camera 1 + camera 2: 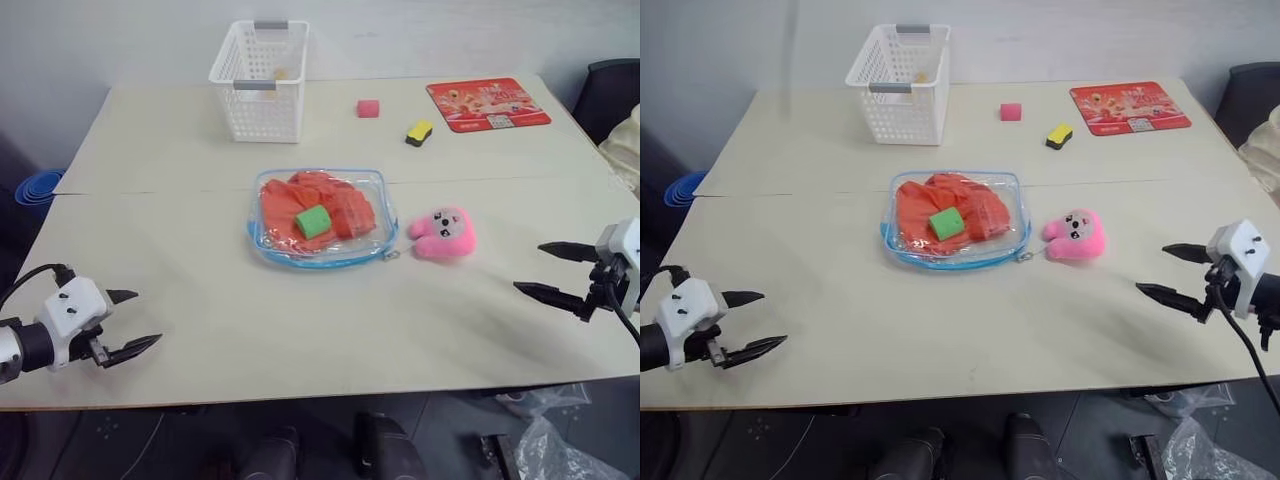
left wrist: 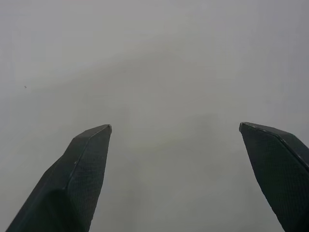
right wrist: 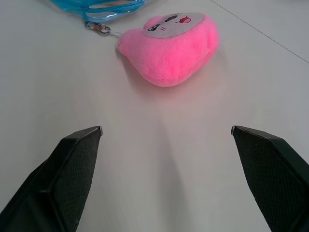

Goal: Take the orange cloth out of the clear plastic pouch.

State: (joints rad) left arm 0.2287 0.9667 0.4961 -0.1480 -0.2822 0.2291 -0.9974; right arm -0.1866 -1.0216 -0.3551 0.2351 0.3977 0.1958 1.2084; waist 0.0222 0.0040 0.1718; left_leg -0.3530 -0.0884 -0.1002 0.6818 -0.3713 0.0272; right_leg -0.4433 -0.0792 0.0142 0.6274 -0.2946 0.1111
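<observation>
Orange cloth point(image 1: 318, 205), soft and crumpled inside the clear plastic pouch point(image 1: 322, 217) at table centre, looks light and easily pinched by a fold; left gripper point(image 1: 132, 322) at seven o'clock and right gripper point(image 1: 543, 270) at four o'clock both spread empty.

A pale beige table point(image 1: 200, 330) carries the clear plastic pouch point(image 1: 322, 219) at its middle, with a pink plush toy point(image 1: 442, 233) just beside it. Farther back stand a white mesh basket point(image 1: 259, 82), a small pink block point(image 1: 368, 108), a yellow-and-black sponge point(image 1: 419, 132) and a red card point(image 1: 487, 104).

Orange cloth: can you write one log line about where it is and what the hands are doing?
orange cloth: inside clear plastic pouch | green block: on pouch | left hand: open, empty | right hand: open, empty, near pink plush toy
</observation>
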